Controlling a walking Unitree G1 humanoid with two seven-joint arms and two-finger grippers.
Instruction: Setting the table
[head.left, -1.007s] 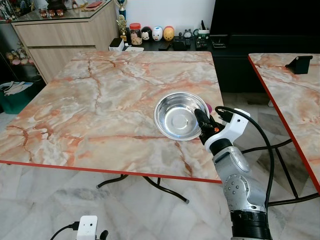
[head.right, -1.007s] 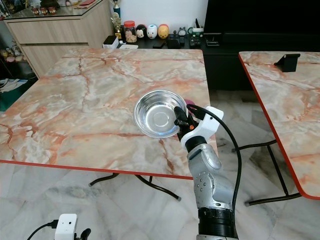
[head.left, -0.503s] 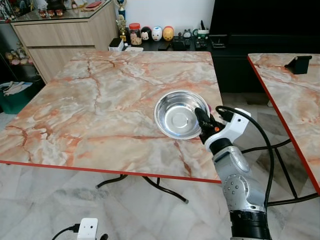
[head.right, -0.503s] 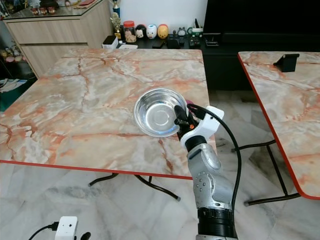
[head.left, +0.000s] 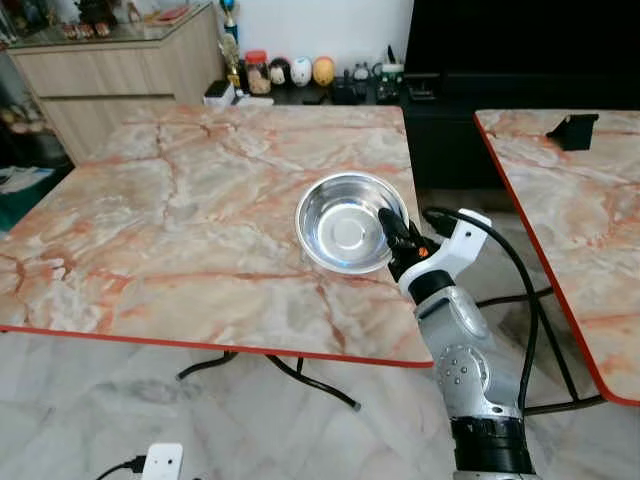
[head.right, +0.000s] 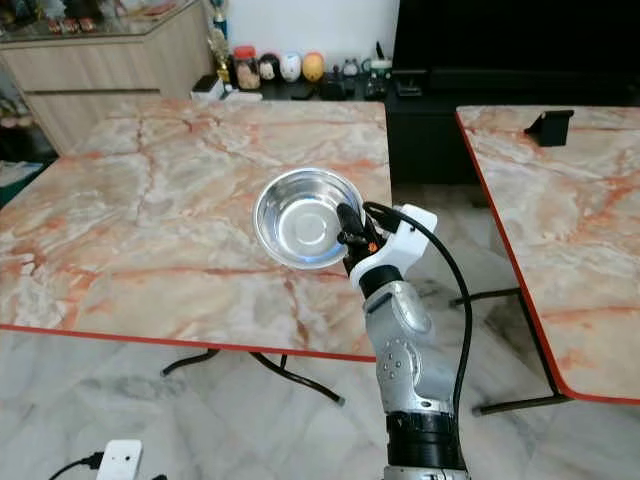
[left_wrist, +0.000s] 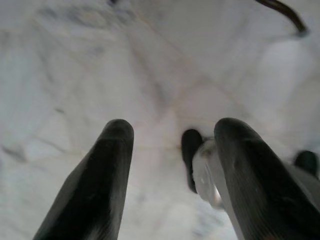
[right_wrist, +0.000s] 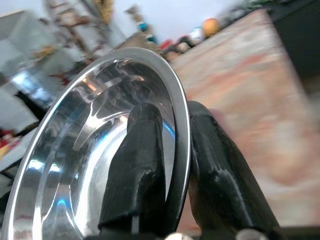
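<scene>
The right hand (head.left: 398, 232) is clamped on the rim of a steel bowl (head.left: 345, 220), one black finger (right_wrist: 142, 165) inside the bowl and the other outside, with the rim pinched between them, as the right wrist view shows. In the head view the bowl lies at about 10 o'clock from the hand, its near right edge at the fingertips and the rest of it reaching away over the marble desk (head.left: 180, 220). The bowl sits over the right half of that desk, close to the right edge and roughly midway between the near red-trimmed edge and the far one; its base is held clear above the desk. Its polished inside faces up and holds nothing. The silver right arm (head.right: 400, 350) rises from 6 o'clock toward the bowl, with a black cable (head.right: 455, 300) looping at its right side. The left hand (left_wrist: 170, 170) hangs low over the pale tiled floor (left_wrist: 100, 60), its two fingers spread apart and grasping nothing. At 3 o'clock stands a second marble desk (head.left: 570, 210) with a small black stand (head.left: 572, 130) near its far edge. At 12 o'clock, past the first desk, a dark shelf carries a row of small figurines (head.left: 300, 70) and a jar (head.left: 258, 72).
</scene>
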